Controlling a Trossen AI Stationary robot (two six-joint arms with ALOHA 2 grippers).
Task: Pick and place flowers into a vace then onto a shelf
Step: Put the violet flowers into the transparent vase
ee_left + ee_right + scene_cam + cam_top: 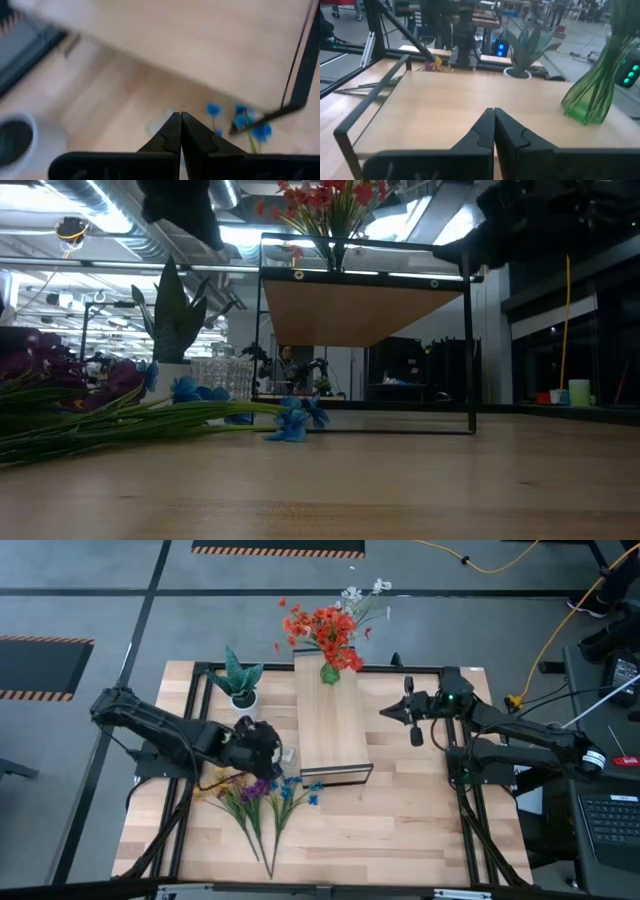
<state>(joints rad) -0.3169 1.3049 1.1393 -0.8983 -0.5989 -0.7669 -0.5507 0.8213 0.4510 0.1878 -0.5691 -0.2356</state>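
Right pincer point(493, 131): fingers pressed tip to tip, nothing between, hovering just beside the shelf point(445, 107). Shelf's pale planks run straight ahead of the pincer; dark frame edge runs along one side. Green glass vase point(592, 95) stands on the shelf ahead and off to one side of the pincer, near but apart; green stems rise out of it, blooms out of frame. Beyond the shelf's far end: spiky green plant point(526, 46) in a white pot. Also beyond, to the other side, left arm point(457, 32), dark; yellow flowers point(436, 63) just beside it on the worktop point(337, 102). Bkgd: room w/ more benches, blurry.
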